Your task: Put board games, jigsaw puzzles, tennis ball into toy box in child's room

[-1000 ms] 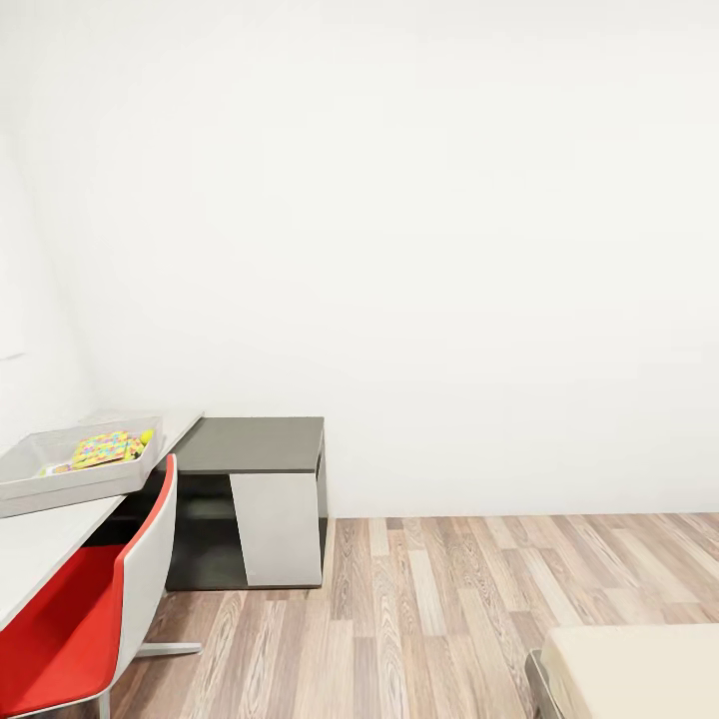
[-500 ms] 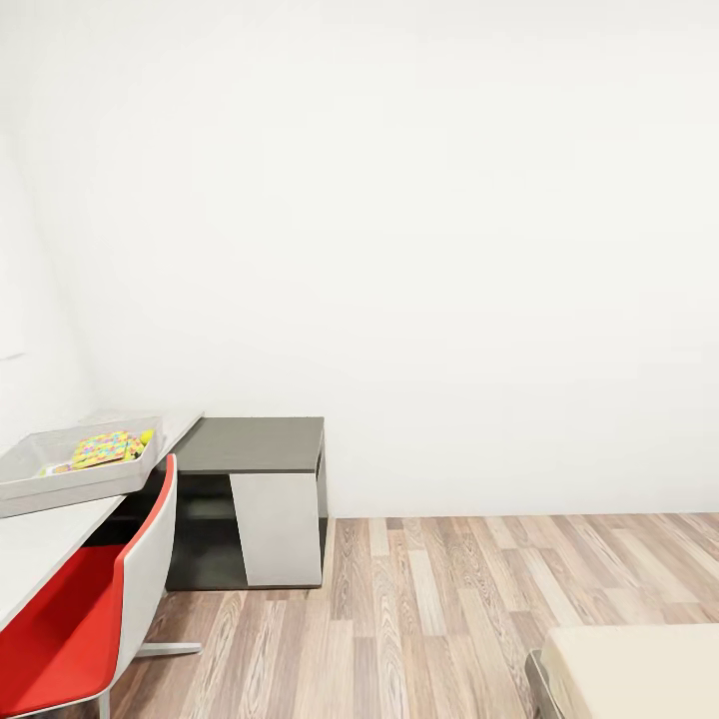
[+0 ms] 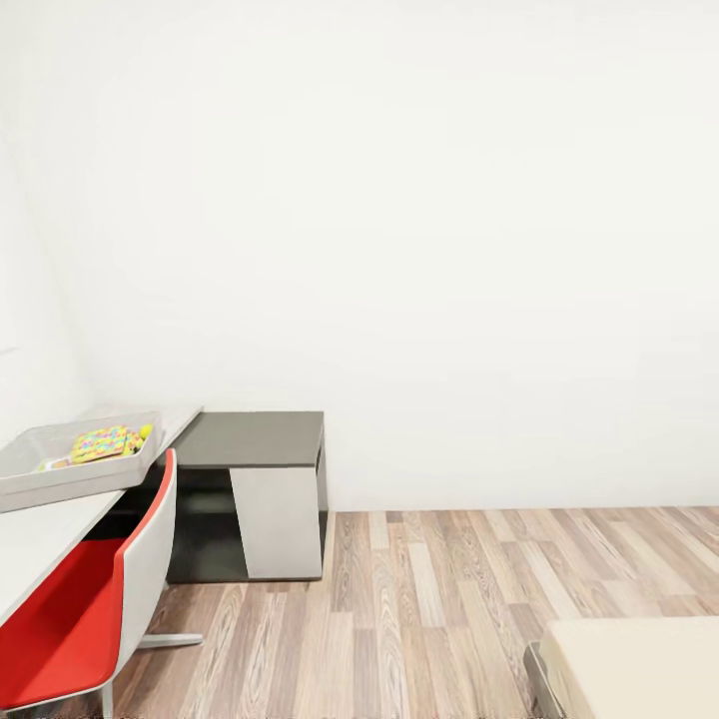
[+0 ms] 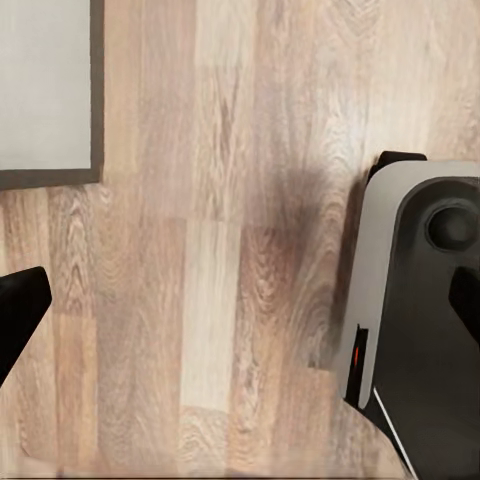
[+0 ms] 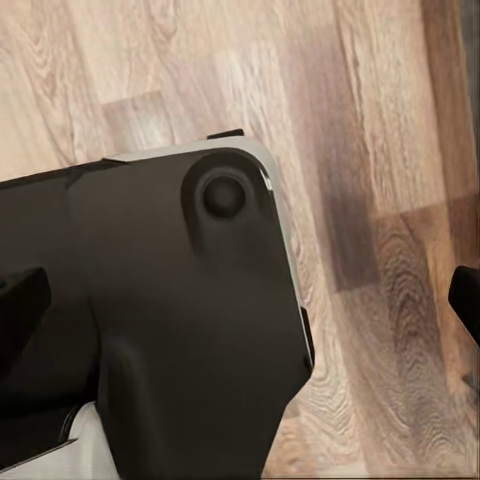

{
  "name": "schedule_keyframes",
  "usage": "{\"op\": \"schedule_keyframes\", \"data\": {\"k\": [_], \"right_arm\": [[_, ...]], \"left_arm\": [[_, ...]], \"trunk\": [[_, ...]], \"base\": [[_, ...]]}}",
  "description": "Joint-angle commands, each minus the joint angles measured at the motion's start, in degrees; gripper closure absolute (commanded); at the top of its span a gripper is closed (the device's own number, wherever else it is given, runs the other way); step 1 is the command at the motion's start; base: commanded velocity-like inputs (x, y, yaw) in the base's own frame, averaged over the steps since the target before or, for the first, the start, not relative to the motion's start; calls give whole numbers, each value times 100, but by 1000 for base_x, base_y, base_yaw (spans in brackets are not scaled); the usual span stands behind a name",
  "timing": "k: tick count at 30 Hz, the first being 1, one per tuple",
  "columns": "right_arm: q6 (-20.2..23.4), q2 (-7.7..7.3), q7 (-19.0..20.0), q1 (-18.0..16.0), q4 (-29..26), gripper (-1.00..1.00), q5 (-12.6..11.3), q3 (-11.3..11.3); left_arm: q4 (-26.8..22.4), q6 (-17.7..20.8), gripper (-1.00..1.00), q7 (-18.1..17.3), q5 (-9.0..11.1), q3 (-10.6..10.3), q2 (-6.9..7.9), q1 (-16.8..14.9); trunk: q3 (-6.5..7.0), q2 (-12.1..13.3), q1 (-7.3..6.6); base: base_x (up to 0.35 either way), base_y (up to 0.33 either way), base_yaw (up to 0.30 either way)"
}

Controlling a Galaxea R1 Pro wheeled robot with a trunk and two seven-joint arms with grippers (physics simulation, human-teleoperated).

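The light grey toy box [image 3: 60, 469] stands on the white table [image 3: 40, 544] at the left of the head view. Inside it lies a multicoloured jigsaw puzzle [image 3: 105, 441], with the small yellow-green tennis ball [image 3: 146, 431] at its far corner. The board games are out of view. A bare cream corner of the bed [image 3: 639, 664] shows at the lower right. My left gripper [image 4: 240, 305] hangs open over the wood floor with nothing between its fingers. My right gripper [image 5: 240, 300] is open too, above my own dark base [image 5: 170, 330].
A red and white chair [image 3: 90, 599] stands against the table's near side. A dark grey cabinet [image 3: 255, 489] adjoins the table by the white wall. Wood-plank floor [image 3: 439, 599] stretches between the cabinet and the bed. A pale grey panel [image 4: 45, 90] edges the left wrist view.
The whole head picture has shifted slightly, with table, cabinet and bed sitting a little higher now, so the camera moved. The things themselves have not moved.
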Motion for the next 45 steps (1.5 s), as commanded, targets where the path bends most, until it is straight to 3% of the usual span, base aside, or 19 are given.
{"op": "schedule_keyframes", "data": {"k": [1, 18, 30, 34, 39, 41, 45], "right_arm": [[-6, -2, -50, 5, -6, -100, -38, 49], [3, -45, -137, 12, -6, -100, -46, 49], [-34, -151, -187, 15, -17, -100, -75, 31], [-47, -114, -184, 16, -26, -100, -75, 18], [-53, -45, -182, 14, -31, -100, -86, 0], [-51, -42, -182, 14, -32, -100, -92, -2], [-50, -82, -182, 13, -32, -100, -94, 5]], "left_arm": [[5, -18, -100, 5, 36, -48, -4, 11], [99, -12, -100, 5, -2, -51, -61, 34], [45, -20, -100, 1, 5, -3, -156, 32], [-77, -26, -100, 1, 10, 10, -247, 27], [-161, -10, -100, 1, 13, 23, -483, 31], [-168, -4, -100, 1, 13, 25, -617, 30], [-175, -7, -100, 1, 13, 26, -716, 31]], "trunk": [[-10, -3, 2], [-167, -3, 2], [-185, -3, 2], [-185, -3, 2], [-185, -3, 2], [-185, -3, 2], [-185, -3, 2]], "base": [[0, 0, 0], [0, 0, 0], [0, 0, 0], [0, 0, 0], [0, 0, 0], [0, 0, 0], [0, 0, 0]]}}
